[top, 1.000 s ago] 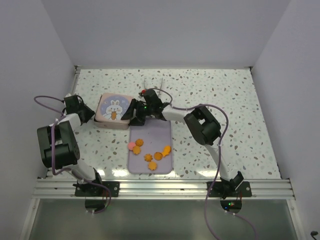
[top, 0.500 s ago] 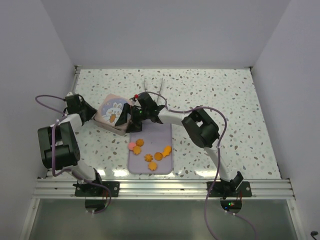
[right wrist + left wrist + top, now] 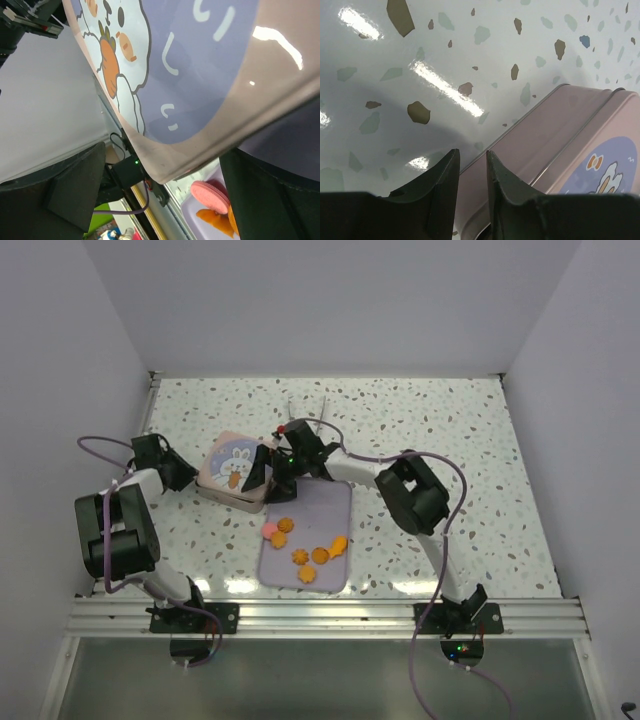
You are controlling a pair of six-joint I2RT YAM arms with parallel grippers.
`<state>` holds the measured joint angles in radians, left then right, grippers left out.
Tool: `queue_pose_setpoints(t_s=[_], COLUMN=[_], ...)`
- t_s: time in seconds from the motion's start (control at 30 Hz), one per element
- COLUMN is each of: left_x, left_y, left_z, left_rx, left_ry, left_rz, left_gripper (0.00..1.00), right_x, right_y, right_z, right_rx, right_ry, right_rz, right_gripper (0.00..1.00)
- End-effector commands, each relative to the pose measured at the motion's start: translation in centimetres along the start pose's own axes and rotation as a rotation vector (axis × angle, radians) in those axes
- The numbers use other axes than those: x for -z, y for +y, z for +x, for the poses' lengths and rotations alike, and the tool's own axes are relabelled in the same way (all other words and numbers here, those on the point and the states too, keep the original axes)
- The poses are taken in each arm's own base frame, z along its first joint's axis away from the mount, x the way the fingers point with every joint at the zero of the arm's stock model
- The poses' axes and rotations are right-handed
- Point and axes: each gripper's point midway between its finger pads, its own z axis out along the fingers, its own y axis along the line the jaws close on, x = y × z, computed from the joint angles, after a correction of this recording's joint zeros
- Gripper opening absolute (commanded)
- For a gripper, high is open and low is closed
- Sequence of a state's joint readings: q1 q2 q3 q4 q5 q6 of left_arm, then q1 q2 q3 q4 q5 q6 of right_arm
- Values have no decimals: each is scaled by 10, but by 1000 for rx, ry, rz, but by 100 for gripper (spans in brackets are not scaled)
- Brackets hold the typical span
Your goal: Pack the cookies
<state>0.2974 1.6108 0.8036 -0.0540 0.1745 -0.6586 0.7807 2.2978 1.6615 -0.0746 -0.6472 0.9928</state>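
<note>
Pink square metal tin with bunny lid (image 3: pixel 233 470) sits askew on speckled white bench (image 3: pixel 460 440). Lavender rectangular mat (image 3: pixel 322 512) just beside tin, nearer the front. Thin metal tongs (image 3: pixel 323 406) behind tin.

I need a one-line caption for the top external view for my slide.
Right gripper open beside the bunny tin, left gripper at its other side, cookies lying on the lilac mat.

Cookies (image 3: pixel 320 554): shapes too small overhead
</note>
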Motion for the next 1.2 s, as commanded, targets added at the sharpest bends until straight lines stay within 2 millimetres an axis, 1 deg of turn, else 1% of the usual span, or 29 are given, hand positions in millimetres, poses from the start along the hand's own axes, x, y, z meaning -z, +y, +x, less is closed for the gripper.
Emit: queue_pose_setpoints(t_s=[0.0,0.1,0.13,0.17,0.27,0.3,0.33,0.4,0.5,0.53,0.57,0.6,0.7,0.73,0.77,0.83,0.87,0.97,1.07,1.17], left_x=[2,3,3,4,4,5,5,5,4,4,3,3,3,3,3,3,3,2,0,-3], left_y=[2,1,1,2,2,2,3,4,6,6,7,9,16,19,19,20,21,24,28,32], left_z=[6,5,5,5,4,3,4,4,7,7,10,9,13,14,14,12,12,8,8,10], left_rx=[-25,-20,-19,-18,-21,-21,-19,-19,-16,-18,-16,-13,-7,-1,3,9,11,16,18,22], left_ry=[46,45,45,44,45,42,44,44,51,50,57,55,60,62,66,65,66,63,70,84], left_rz=[2,3,5,2,-2,-1,-3,-4,-7,-7,-10,-15,-36,-37,-26,-18,-18,-23,-33,-38], left_gripper=[33,33,33,33,32,33,33,33,32,32,32,32,30,28,27,24,23,20,15,7], right_x=[30,37,41,47,61,68,75,86,91,91,90,91,87,85,84,80,80,76,73,70], right_y=[23,25,20,24,16,17,11,8,8,9,10,15,19,18,20,18,20,21,15,10], right_z=[-5,-5,-7,-8,-15,-18,-24,-32,-39,-40,-42,-45,-51,-53,-56,-59,-62,-67,-69,-70], right_rx=[52,54,48,51,36,36,30,30,32,36,36,44,37,33,36,25,29,20,11,4], right_ry=[-12,-5,-9,-19,-38,-48,-62,-82,-87,-86,-87,-94,-106,-105,-109,-110,-115,-120,-120,-127], right_rz=[-21,-25,-19,-25,-15,-16,-7,3,4,1,-1,-12,-26,-29,-34,-31,-35,-37,-26,-9], right_gripper=[99,99,99,99,99,99,99,99,98,96,93,85,61,56,42,32,24,16,10,7])
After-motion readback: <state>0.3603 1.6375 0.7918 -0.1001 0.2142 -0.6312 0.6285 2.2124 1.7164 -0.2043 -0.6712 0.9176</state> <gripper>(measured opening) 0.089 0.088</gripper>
